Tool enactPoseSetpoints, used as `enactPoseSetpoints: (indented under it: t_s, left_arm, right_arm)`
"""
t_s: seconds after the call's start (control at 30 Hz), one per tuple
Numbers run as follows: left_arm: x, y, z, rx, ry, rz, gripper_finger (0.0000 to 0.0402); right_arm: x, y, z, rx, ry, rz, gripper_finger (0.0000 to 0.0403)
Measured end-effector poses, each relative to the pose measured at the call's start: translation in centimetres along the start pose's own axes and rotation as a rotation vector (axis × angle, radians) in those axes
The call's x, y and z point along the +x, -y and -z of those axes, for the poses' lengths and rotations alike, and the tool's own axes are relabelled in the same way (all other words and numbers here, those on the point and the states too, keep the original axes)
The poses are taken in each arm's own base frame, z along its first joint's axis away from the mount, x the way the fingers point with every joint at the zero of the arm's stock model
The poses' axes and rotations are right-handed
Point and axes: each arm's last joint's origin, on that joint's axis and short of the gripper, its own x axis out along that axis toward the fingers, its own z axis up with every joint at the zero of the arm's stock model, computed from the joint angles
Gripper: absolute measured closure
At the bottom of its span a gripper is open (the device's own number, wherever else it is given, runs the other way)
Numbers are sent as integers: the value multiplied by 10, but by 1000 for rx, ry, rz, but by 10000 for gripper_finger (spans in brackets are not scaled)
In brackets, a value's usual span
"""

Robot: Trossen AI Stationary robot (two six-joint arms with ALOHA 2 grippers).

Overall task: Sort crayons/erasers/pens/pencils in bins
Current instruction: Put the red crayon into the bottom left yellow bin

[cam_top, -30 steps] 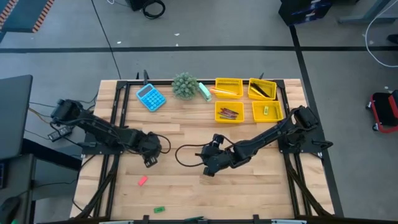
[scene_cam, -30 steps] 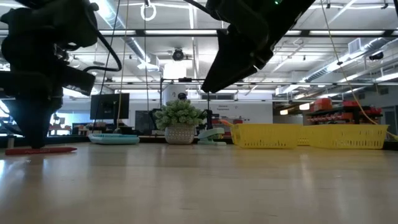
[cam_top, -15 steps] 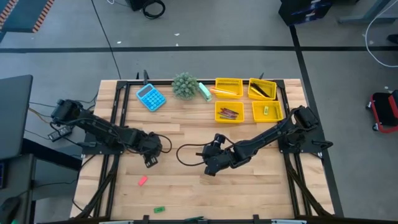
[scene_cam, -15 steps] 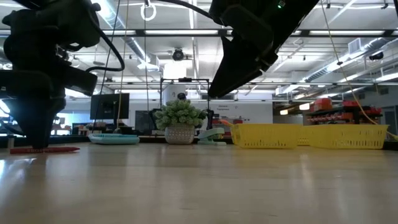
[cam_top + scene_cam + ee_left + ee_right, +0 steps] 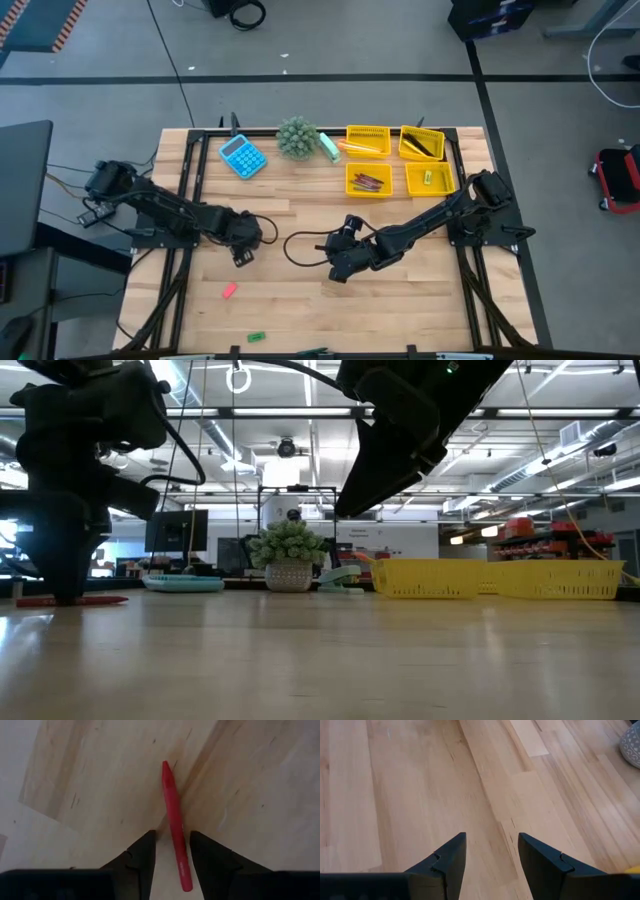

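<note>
A red crayon [image 5: 170, 795] lies flat on the wooden table; it also shows in the low view [image 5: 100, 600]. My left gripper [image 5: 172, 836] is down at the table at centre left [image 5: 240, 255]. It is open, with one finger on each side of the crayon's near half. My right gripper [image 5: 490, 855] is open and empty above the table's middle [image 5: 335, 272]. Four yellow bins stand at the far right: one [image 5: 368, 180] holds crayons, one [image 5: 421, 143] dark pens, one [image 5: 431, 180] a yellow eraser, one [image 5: 367, 140] an orange pencil.
A pink eraser [image 5: 229, 291] and a green eraser [image 5: 255, 337] lie near the front left edge. A blue calculator [image 5: 242, 156], a potted plant [image 5: 297, 137] and a pale green object [image 5: 329, 147] stand along the far edge.
My left gripper has shifted a little toward the table's right edge, staying down over the red crayon. The crayon has stayed flat on the table.
</note>
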Motion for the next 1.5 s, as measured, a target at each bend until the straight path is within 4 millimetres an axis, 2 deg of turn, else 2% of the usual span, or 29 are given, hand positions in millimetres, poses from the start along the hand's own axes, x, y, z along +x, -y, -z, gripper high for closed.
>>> enactPoseSetpoints:
  t_s: [0.13, 0.4, 0.67, 0.83, 1.03, 1.13, 1.23, 1.37, 1.5]
  left_arm:
    - [6, -1, 2, 0, -25, -21, 277]
    - [6, 0, 1, 51, -22, -14, 298]
    - [6, 0, 1, 85, -28, -2, 351]
    - [7, 0, 1, 90, -28, -3, 372]
    - [0, 6, -6, 156, -13, 8, 358]
    - [-11, 14, -18, 201, 47, 40, 362]
    - [-21, 19, -30, 258, 115, 57, 373]
    - [-34, 26, -55, 322, 285, 112, 375]
    - [-47, 23, -83, 372, 456, 138, 363]
  right_arm:
    - [0, 0, 0, -2, -3, 1, 217]
    - [0, 0, 1, -4, -7, 3, 217]
    - [-1, 0, 2, 8, -16, 13, 217]
    - [-1, 8, 12, 57, -69, 130, 217]
    - [-5, 19, 24, 102, -149, 264, 217]
    - [-12, 25, 26, 132, -162, 308, 217]
    - [-28, 31, 24, 189, -139, 348, 217]
    - [-59, 34, 26, 256, -67, 390, 217]
    - [-91, 33, 34, 298, 34, 430, 217]
